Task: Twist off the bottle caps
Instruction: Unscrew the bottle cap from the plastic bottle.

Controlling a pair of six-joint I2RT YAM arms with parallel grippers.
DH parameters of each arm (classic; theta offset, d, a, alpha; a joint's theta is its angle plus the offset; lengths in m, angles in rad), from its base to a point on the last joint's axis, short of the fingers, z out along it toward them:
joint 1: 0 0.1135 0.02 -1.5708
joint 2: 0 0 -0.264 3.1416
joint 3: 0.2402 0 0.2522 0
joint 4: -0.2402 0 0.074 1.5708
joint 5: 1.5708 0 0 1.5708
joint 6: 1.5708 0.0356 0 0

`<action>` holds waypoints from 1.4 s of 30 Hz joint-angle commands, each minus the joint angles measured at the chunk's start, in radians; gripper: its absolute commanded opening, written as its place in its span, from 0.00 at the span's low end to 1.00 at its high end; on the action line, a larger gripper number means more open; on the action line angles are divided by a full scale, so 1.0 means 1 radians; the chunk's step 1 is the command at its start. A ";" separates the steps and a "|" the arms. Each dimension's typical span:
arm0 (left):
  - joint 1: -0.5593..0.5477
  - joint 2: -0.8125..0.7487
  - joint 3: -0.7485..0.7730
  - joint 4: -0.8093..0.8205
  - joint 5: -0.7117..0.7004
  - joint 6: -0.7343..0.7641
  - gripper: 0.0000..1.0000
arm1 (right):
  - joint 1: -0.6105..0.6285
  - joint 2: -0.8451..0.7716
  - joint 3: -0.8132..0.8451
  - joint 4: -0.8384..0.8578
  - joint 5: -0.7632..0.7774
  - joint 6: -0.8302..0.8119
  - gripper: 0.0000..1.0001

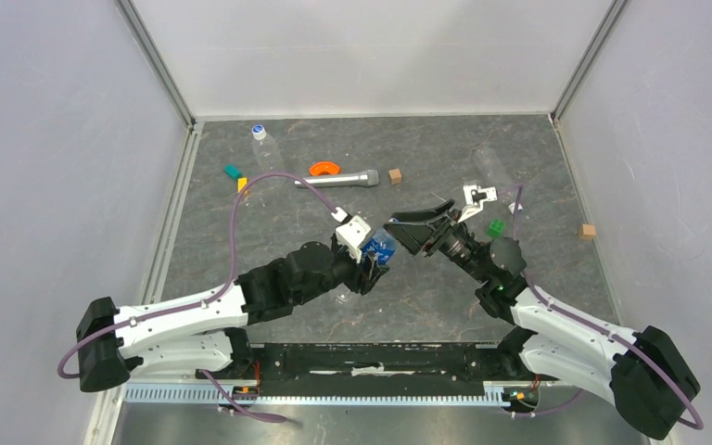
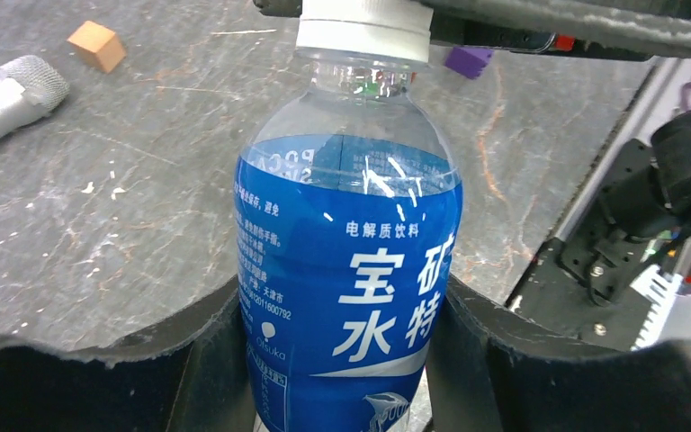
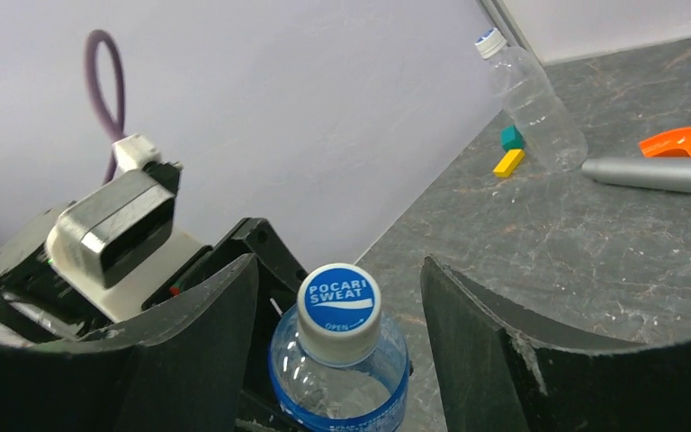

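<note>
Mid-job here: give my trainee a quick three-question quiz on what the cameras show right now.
1. True or false: the cap is off the blue-label bottle.
2. Which one holds that bottle: A the left pincer, or B the right pincer?
3. Fill in: the right pincer's jaws stand ___ on either side of the cap, with a gap on each side.
Key: 1 false; 2 A; 3 open.
</note>
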State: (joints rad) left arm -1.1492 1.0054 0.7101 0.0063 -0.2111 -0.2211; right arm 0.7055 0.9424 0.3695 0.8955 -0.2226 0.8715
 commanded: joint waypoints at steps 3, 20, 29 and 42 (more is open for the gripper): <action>-0.056 0.030 0.072 0.013 -0.173 0.070 0.02 | 0.016 0.047 0.037 0.057 0.055 0.054 0.64; -0.098 0.089 0.094 0.024 -0.220 0.074 0.02 | 0.021 0.082 0.013 0.127 0.086 0.099 0.42; -0.077 0.074 0.056 0.049 -0.137 0.078 0.02 | 0.021 0.074 0.012 0.171 0.003 0.058 0.00; 0.345 0.051 -0.192 0.764 0.830 -0.433 0.02 | 0.021 0.042 0.003 0.629 -0.298 0.035 0.00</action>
State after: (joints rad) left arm -0.8837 1.0309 0.5724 0.3641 0.4480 -0.3759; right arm 0.7197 1.0183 0.3630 1.1217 -0.3305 0.8482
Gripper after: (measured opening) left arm 0.621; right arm 0.383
